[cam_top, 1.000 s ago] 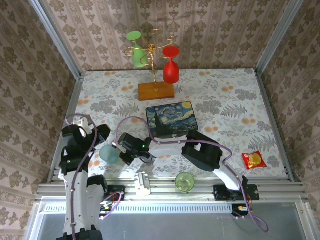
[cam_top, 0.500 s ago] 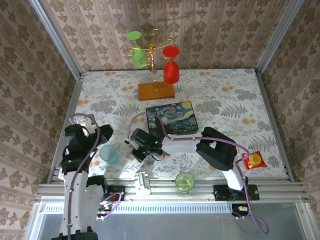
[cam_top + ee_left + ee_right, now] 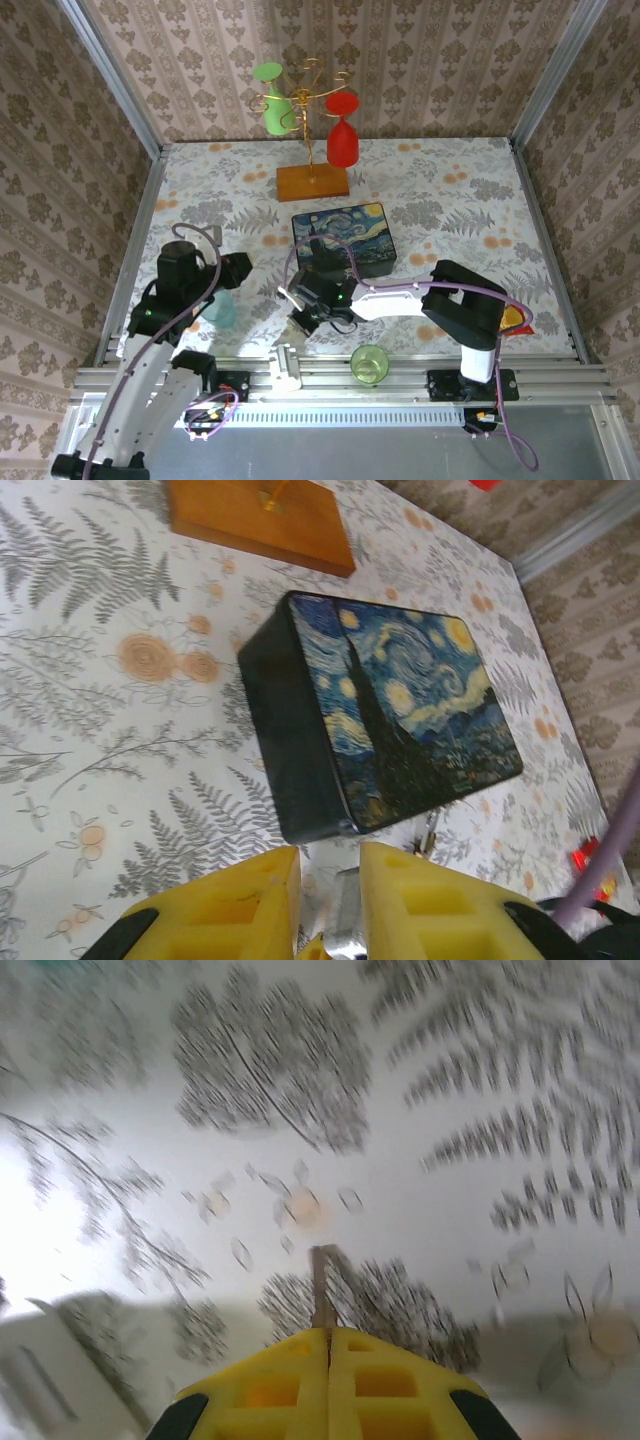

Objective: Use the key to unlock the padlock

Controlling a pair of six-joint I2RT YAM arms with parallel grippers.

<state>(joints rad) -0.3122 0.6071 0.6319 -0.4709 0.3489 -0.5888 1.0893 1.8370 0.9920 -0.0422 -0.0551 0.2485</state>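
The dark starry-night box (image 3: 345, 240) lies mid-table. A tiny metal clasp sits at the box's near edge. My left gripper (image 3: 238, 268) is left of the box and points at it. Its yellow fingers (image 3: 250, 900) stand a narrow gap apart around the midpoint (image 3: 330, 858), clamping the padlock. A blurred silvery piece of it shows in that gap. My right gripper (image 3: 298, 303) hovers low in front of the box, shut (image 3: 328, 1332) on the key (image 3: 322, 1285). The key's thin shaft sticks out over the tablecloth.
A teal cup (image 3: 220, 308) stands just under the left arm, and a green cup (image 3: 370, 363) is at the near edge. The wooden glass rack (image 3: 312, 180) is behind the box. A red-and-yellow packet (image 3: 512, 318) lies beside the right arm's elbow.
The left gripper swung right from the teal cup toward the box, and its jaws narrowed a little. The right gripper carried the key rightward, toward the front of the box.
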